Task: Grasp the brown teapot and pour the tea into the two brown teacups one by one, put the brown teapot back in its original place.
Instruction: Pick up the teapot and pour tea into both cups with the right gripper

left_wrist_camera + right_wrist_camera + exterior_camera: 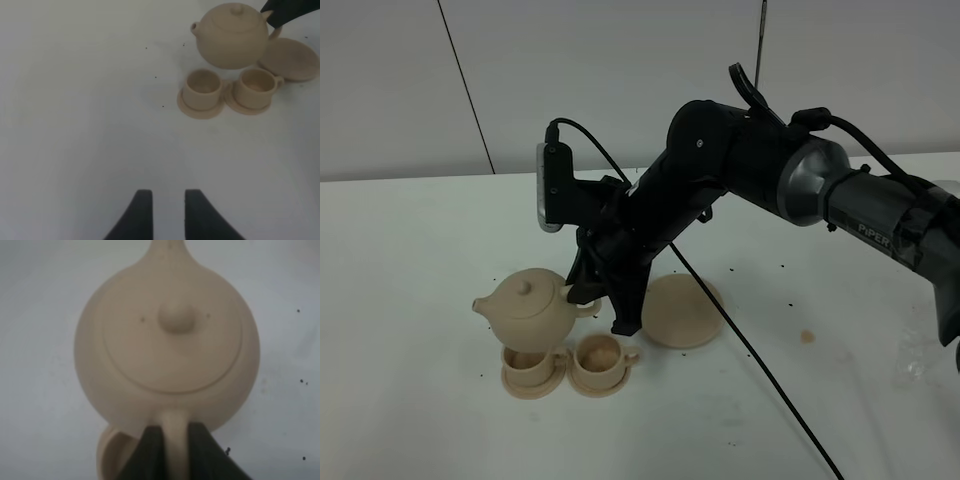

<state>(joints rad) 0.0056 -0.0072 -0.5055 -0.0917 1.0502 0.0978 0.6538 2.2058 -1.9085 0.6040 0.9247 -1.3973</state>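
The brown teapot [528,305] hangs roughly level just above the table, spout to the left, over the left teacup [530,365]. My right gripper [582,293] is shut on its loop handle [175,440]; in the right wrist view the lid knob [176,316] faces the camera, with a cup rim [107,455] peeking out below. The right teacup [602,357] stands on its saucer beside the first. The wide saucer [682,310] lies bare to the right. In the left wrist view my left gripper [168,212] hovers over bare table, a narrow gap between its fingers, well away from the teapot [232,37] and cups [202,87] [256,86].
A black cable [760,370] runs across the white table from the right arm toward the front edge. Small dark specks dot the surface around the tea set. A faint brownish stain [807,336] sits at the right.
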